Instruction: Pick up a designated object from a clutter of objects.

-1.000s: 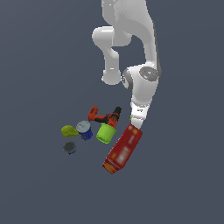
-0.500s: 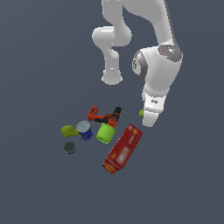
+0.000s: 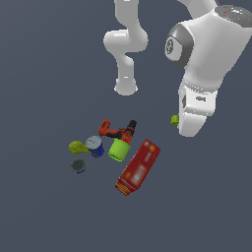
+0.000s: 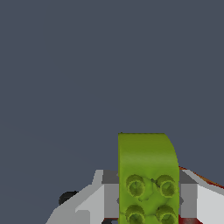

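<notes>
The designated object, a small lime-green lump with studs on one face, is held in my gripper, high above the floor and to the exterior view's right of the clutter. In the exterior view the white hand hides most of it. In the wrist view the lump fills the space between the two grey fingers, and the gripper is shut on it.
The clutter lies on the dark floor below: a long red box, a red-and-black power drill, a lime-green cup, a blue can, a yellow lump and a small grey tin. The arm's base stands behind.
My gripper has risen from beside the red box's far end, moving up and to the exterior view's right with the green lump in it. The clutter has not moved.
</notes>
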Controlling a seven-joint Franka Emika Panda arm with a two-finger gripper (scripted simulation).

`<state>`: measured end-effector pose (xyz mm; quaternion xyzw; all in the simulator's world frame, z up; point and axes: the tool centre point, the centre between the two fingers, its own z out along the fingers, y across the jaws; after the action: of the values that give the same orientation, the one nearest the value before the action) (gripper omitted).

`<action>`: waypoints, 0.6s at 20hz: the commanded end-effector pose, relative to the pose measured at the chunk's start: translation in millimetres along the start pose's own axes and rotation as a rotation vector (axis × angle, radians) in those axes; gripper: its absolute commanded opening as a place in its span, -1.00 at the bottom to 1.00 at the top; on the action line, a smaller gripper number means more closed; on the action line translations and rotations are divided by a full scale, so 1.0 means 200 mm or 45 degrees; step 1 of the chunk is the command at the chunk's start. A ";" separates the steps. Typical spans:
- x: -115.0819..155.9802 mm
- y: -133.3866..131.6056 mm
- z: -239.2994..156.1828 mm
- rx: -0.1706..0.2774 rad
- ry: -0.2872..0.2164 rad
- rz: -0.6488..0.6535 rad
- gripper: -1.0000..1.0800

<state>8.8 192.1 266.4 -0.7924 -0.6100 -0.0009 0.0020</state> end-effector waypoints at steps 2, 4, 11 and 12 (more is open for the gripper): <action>0.06 0.04 -0.14 0.000 -0.001 0.001 -1.00; 0.09 0.07 -0.21 0.000 -0.002 0.002 -1.00; 0.19 0.15 -0.43 -0.001 -0.003 0.004 -1.00; 0.20 0.16 -0.46 -0.001 -0.003 0.004 -1.00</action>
<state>45.6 219.0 349.4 -0.7933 -0.6089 -0.0005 0.0008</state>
